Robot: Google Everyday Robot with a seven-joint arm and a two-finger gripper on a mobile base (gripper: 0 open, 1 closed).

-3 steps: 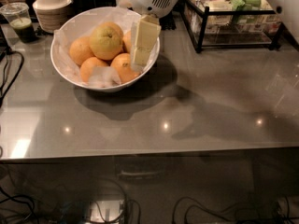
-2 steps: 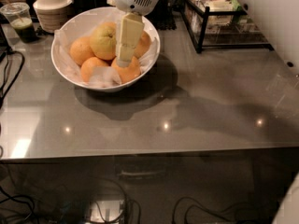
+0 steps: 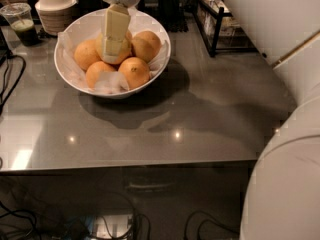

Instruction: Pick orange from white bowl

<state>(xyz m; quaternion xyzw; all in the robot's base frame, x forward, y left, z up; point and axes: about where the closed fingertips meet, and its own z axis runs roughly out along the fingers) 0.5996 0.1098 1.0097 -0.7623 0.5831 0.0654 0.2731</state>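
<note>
Camera view, one worktop (image 3: 200, 114), grey and glossy.
- Bowl (image 3: 164, 54): white, wide, far left of the worktop, lined with crinkled paper (image 3: 107, 83).
- Orange (image 3: 126, 51): pale yellow-green, the largest fruit. It sits mid-bowl on top of the heap, partly hidden behind the pincer.
- Fruits (image 3: 134, 72): four, smaller, deep orange, packed around the orange inside the bowl.
- Pincer (image 3: 114, 48): cream, reaching down from the top edge into the bowl, its tip overlapping the orange. Contact cannot be judged, but the pincer is spread, not pressed together or pinching.
- Paper bowls (image 3: 54, 6): stacked, behind the bowl to the left.
- Cup (image 3: 20, 24): clear, holding a green drink, at the far left.
- Rack (image 3: 220, 26): black wire, right rear.
- Cable (image 3: 11, 79): black, at the left edge.
</note>
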